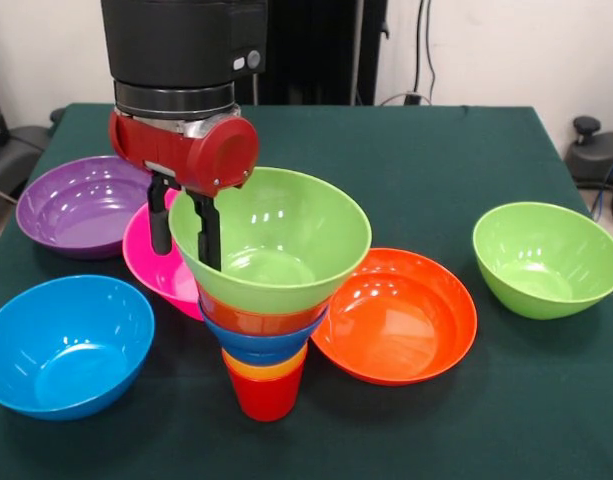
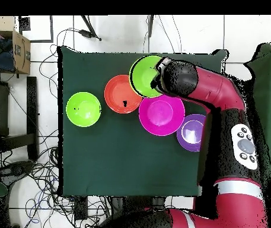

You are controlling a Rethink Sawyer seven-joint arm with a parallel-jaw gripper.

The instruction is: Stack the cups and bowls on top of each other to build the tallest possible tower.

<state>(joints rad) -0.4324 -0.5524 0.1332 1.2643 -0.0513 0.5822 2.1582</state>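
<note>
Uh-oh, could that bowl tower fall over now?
It might. The tower stands on one narrow red cup and widens upward, so it looks top-heavy. The gripper straddles the rim of the top green bowl; a sideways tug could tip everything. The big orange-red bowl sits close beside it.

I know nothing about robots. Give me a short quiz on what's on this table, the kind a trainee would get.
1. What is the lowest piece of the tower? A) red cup B) blue bowl C) plate
2. True or false: the purple bowl is part of the tower.
3. How many bowls stand on the table outside the tower?

Key: 1. A. 2. False, it stands apart at the table's edge. 3. Five: purple, pink, light blue, orange-red, green.
</note>
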